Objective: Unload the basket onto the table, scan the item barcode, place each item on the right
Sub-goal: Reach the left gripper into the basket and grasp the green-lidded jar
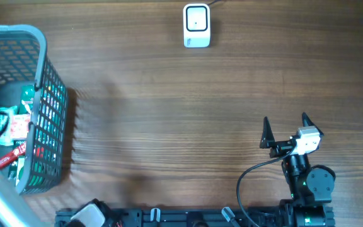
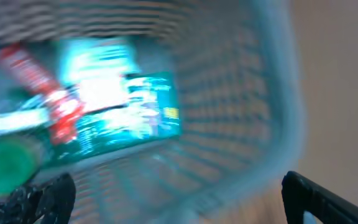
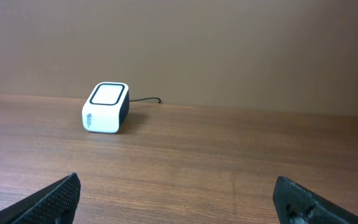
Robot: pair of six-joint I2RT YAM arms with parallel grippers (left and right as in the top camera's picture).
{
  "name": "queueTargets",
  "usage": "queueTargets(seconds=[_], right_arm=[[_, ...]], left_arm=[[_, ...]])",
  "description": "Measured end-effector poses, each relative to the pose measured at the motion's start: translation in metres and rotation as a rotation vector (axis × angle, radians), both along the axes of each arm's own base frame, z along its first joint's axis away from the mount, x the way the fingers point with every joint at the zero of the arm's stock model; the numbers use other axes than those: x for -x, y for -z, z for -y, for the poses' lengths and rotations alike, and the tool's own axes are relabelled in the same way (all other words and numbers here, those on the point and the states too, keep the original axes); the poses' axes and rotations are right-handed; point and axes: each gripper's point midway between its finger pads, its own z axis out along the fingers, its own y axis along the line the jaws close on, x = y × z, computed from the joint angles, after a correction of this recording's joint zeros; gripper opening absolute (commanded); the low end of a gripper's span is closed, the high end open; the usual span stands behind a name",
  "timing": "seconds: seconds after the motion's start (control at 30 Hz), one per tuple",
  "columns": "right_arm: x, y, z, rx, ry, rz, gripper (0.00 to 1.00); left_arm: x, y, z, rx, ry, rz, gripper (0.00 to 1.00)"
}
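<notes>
A grey-blue mesh basket (image 1: 43,82) stands at the far left edge of the wooden table (image 1: 169,126). Several packets lie jumbled inside it. One is a teal-green packet (image 2: 135,118) with white print. A red-and-white packet (image 2: 55,106) lies against its left side. The left wrist view is too blurred to show any barcode. The left gripper (image 2: 176,183) hangs over the basket's opening with its two dark fingers spread wide, and nothing is between them. From overhead, only part of the left arm shows at the picture's left edge.

The white barcode scanner (image 1: 196,25) sits near the table's far edge, about midway across and well apart from the basket. Its dark-framed window faces up, and a thin cable (image 3: 145,99) runs off behind it.

On the right, near the front edge, the right gripper (image 1: 285,129) points toward the scanner. Its fingers are parted fully and empty, above bare wood.
</notes>
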Motion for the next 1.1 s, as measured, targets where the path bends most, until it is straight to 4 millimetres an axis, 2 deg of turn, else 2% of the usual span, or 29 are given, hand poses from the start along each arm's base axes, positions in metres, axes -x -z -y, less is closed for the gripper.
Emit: queueTargets(seconds=[0.1,0.17,0.27,0.33,0.4,0.47,0.57,0.7,1.1], right_arm=[[0.0,0.0,0.0,0.0,0.0,0.0,1.0],[0.0,0.0,0.0,0.0,0.0,0.0,1.0],[0.0,0.0,0.0,0.0,0.0,0.0,1.0],[0.0,0.0,0.0,0.0,0.0,0.0,1.0],[0.0,0.0,0.0,0.0,0.0,0.0,1.0],[0.0,0.0,0.0,0.0,0.0,0.0,1.0],[0.0,0.0,0.0,0.0,0.0,0.0,1.0],[0.0,0.0,0.0,0.0,0.0,0.0,1.0],[0.0,0.0,0.0,0.0,0.0,0.0,1.0]], left_arm=[[0.036,0.035,-0.021,0.182,-0.26,-0.098,1.0],[0.048,0.051,-0.031,0.257,-0.375,-0.128,1.0],[0.061,0.08,-0.03,0.368,-0.508,-0.192,1.0],[0.067,0.105,-0.024,0.442,-0.586,-0.245,1.0],[0.072,0.122,-0.019,0.479,-0.621,-0.288,1.0],[0.079,0.135,-0.017,0.484,-0.649,-0.328,1.0],[0.082,0.157,-0.029,0.425,-0.651,-0.357,1.0],[0.08,0.17,-0.036,0.388,-0.609,-0.368,1.0],[0.107,0.226,-0.009,0.46,-0.558,-0.54,1.0]])
